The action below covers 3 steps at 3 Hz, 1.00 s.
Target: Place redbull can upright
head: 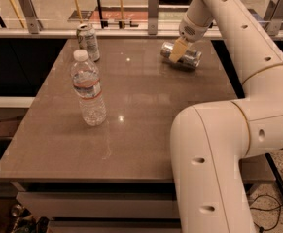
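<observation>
Hand (178, 51): low at far side of worktop (146, 110), holding redbull can (194, 58). Redbull can: on its side in hand. Water bottle (88, 89): upright, well left of hand.

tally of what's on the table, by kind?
Cans: 2 (redbull can on its side, far right, held in claw; white-and-green can upright, far left)
Bottles: 1 (water bottle upright, left of centre)
Total: 3
</observation>
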Motion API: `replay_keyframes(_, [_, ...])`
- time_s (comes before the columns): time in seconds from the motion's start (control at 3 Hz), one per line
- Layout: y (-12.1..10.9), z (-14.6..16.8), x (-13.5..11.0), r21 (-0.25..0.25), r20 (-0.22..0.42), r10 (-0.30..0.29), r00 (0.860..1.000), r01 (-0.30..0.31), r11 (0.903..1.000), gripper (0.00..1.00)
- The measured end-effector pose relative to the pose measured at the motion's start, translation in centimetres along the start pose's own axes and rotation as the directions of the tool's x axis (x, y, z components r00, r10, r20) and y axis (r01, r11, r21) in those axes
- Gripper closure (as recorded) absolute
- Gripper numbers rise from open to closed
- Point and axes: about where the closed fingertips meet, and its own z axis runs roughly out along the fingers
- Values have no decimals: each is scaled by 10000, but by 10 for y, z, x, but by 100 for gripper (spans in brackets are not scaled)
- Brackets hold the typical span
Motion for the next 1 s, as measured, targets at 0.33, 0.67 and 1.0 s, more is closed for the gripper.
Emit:
replay_keyframes(0.33, [-9,-21,5,245,723,176,9972,-194,9995,100])
replay_keyframes(0.67, [-18,-46,10,545,1571,331,9870,-421,9976,100])
replay_keyframes(1.0, [-26,-72,11,931,2894,106,9572,-391,9949,100])
